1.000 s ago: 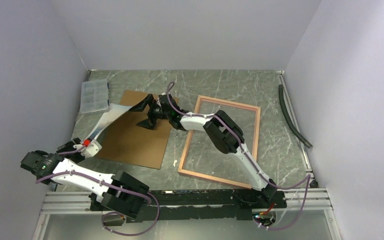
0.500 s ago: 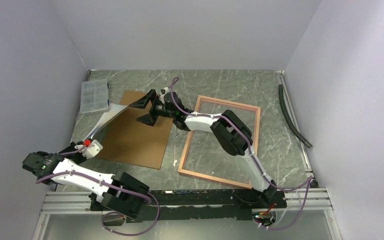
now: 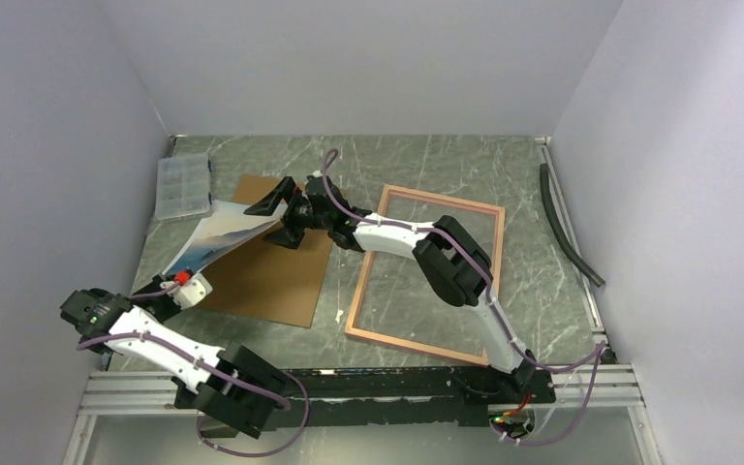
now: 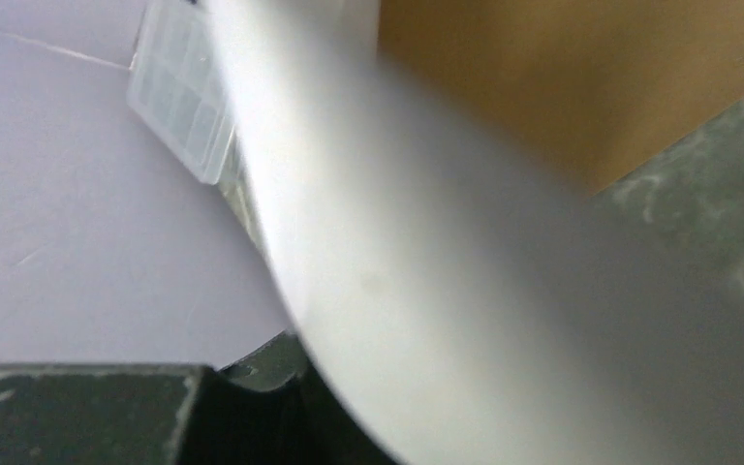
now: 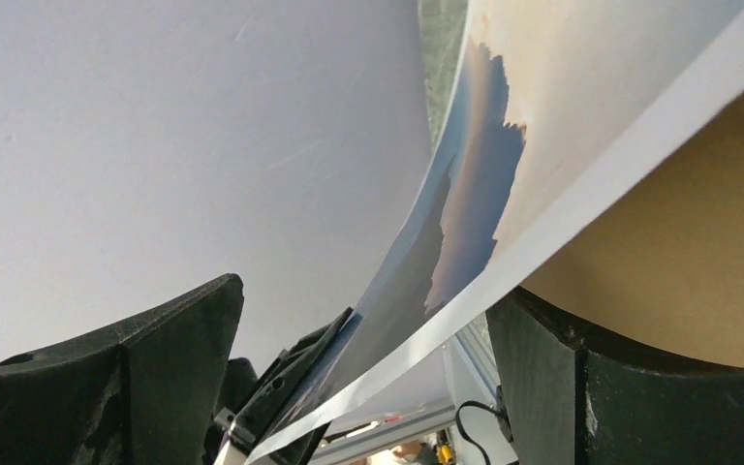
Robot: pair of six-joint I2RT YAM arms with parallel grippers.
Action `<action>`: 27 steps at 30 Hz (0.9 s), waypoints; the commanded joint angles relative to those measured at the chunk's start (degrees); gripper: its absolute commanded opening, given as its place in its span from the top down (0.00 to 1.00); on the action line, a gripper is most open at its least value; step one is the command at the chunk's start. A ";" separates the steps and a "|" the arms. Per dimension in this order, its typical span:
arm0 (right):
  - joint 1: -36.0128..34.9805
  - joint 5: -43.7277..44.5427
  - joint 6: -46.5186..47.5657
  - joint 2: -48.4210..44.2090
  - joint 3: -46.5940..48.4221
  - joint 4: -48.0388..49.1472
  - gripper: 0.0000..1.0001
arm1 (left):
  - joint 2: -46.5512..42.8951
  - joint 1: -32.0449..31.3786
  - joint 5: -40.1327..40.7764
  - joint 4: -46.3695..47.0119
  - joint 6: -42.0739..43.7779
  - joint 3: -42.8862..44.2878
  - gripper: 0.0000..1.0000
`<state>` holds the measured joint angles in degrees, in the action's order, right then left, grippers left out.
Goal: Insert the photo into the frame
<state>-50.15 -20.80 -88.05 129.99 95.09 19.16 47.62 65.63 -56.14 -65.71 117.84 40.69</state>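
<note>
The photo (image 3: 225,235) hangs curved in the air above the left of the table, its printed sky and dark mountains facing up. My left gripper (image 3: 167,281) is shut on its near corner. In the left wrist view the photo's white back (image 4: 446,242) fills the picture beside one dark finger (image 4: 252,407). My right gripper (image 3: 273,221) is open, with the photo's far edge (image 5: 465,213) passing loosely between its fingers (image 5: 107,387). The frame (image 3: 366,266) lies flat at the table's middle right, tan rails up, with nothing in it.
A plain brown backing board (image 3: 262,276) lies flat under the photo and also shows in the right wrist view (image 5: 678,262). A clear plastic compartment box (image 3: 182,187) sits at the back left. A black hose (image 3: 567,228) lies along the right wall. Grey walls close three sides.
The photo has turned from showing its white back to showing its printed face. My left gripper has shifted a little right with it. My right gripper has stayed open.
</note>
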 commanded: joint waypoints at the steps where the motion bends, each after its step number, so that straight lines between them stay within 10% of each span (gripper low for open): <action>1: 0.05 1.18 1.60 -4.01 1.83 -4.43 0.01 | -1.05 -1.90 -3.58 -6.62 38.17 -0.18 0.84; 4: 0.17 0.54 1.71 -3.30 2.76 -5.98 0.11 | -1.04 -2.21 -3.03 -7.81 38.18 0.27 0.83; 10: 0.35 0.95 5.04 -2.92 6.23 -11.95 0.64 | -0.90 -2.67 -2.06 -11.76 38.09 1.20 0.60; 15: 0.81 0.85 6.68 -4.02 5.78 -13.95 0.69 | -0.84 -2.85 -1.16 -14.72 38.05 2.02 0.28; 27: 2.24 -2.29 12.68 -6.60 3.09 -18.62 1.00 | 0.86 -2.83 -3.97 -19.67 32.27 6.85 0.06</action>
<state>-48.95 -21.17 -79.20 128.86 98.91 2.20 47.70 62.89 -54.98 -81.62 117.82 43.44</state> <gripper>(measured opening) 0.017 0.939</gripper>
